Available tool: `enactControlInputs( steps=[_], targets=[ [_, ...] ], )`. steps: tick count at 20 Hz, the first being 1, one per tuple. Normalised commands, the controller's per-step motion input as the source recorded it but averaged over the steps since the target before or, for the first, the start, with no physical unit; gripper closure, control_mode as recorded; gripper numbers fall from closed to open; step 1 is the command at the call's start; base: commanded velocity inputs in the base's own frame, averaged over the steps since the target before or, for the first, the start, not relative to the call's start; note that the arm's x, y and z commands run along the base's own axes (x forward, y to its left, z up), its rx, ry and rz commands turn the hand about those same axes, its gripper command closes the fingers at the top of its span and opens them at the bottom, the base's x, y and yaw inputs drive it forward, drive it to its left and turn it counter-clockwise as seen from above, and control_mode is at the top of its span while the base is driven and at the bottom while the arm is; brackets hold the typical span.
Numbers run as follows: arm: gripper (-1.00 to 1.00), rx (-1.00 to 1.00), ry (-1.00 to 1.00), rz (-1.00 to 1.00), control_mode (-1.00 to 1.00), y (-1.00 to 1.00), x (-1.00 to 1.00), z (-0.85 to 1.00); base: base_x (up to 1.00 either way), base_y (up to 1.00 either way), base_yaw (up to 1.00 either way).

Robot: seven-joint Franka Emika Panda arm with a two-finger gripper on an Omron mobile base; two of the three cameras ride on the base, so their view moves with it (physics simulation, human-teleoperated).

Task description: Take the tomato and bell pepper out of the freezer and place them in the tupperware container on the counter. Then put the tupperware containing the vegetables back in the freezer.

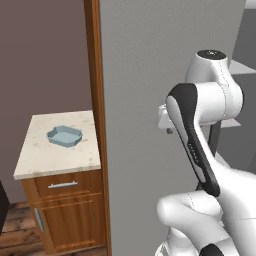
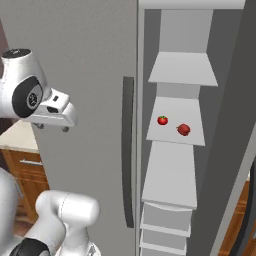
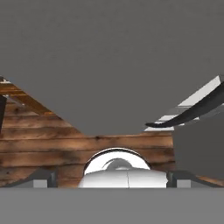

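1. While my hand (image 2: 51, 128) hangs in front of the closed grey freezer door (image 2: 85, 60), I see only two short finger stubs poking down under its white body in the right base view; how far apart they stand I cannot tell, and I see nothing between them.
2. From the hand view, I look down past the flat grey door face onto the brown wooden floor (image 3: 52, 144), with the curved dark door handle (image 3: 192, 114) off to one side.
3. Right of the hand in the right base view, the long dark vertical handle runs down the door's edge, and beyond it the freezer (image 2: 180, 165) stands open, its pale grey shelves stacked one above another.
4. On one middle shelf (image 2: 172, 132) lie the bell pepper (image 2: 162, 120) and the tomato (image 2: 183, 130), near each other but apart; the tomato sits to the left, the bell pepper to the right and closer to the front edge.
5. Well away on the other side of the door, past a brown wooden panel (image 1: 97, 125), the desk (image 1: 40, 160) shows in the left base view.
6. The tupperware container (image 1: 64, 136) rests upright on the desk's beige top, with nothing in it, above the drawer with its silver bar handle (image 1: 62, 185).
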Motion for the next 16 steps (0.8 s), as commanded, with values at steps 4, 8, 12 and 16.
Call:
enactControlInputs(
  steps=[4, 8, 12, 16],
  targets=[
    [-1.00, 0.00, 0.00, -0.04, -1.00, 0.00, -0.71, 0.00, 0.00, 0.00, 0.00],
    [-1.00, 0.00, 0.00, -0.05, -1.00, -0.15, -0.48, 0.00, 0.00, 0.00, 0.00],
    [-1.00, 0.00, 0.00, -0.05, -1.00, -0.26, -0.49, -0.04, 0.00, 0.00, 0.00],
    [-1.00, 0.00, 0.00, -0.02, -1.00, -0.21, -0.36, -0.05, 0.00, 0.00, 0.00]
  ],
)
